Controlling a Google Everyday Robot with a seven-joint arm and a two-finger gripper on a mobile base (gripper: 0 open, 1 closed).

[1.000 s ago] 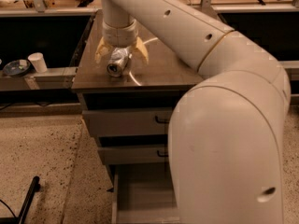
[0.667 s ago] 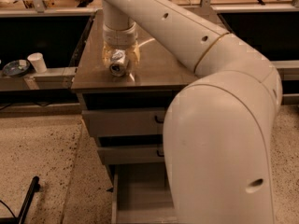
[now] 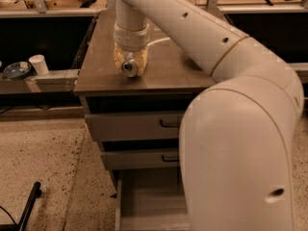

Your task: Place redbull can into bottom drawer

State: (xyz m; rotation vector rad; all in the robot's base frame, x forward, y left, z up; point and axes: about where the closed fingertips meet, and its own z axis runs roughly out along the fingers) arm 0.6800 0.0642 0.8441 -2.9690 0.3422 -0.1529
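Since a second ago the yellowish fingers (image 3: 118, 57) have drawn in from a wide spread, and the gripper (image 3: 130, 64) now clamps the redbull can (image 3: 129, 69) from both sides. The can lies on its side, shiny round end facing the camera, down at the brown cabinet top (image 3: 178, 73) near its front-left part. I cannot tell whether it touches the surface or sits just above it. From the white wrist the robot arm (image 3: 231, 61) sweeps right and forward, filling the right of the view. Below the top come two shut drawers with black handles – the top drawer (image 3: 130, 127) and the middle drawer (image 3: 137, 160) – and then the bottom drawer (image 3: 149, 203), pulled out, its flat floor bare. Well off to the left, a white paper cup (image 3: 38, 64) and a dark bowl (image 3: 16, 70) stand on a low ledge.
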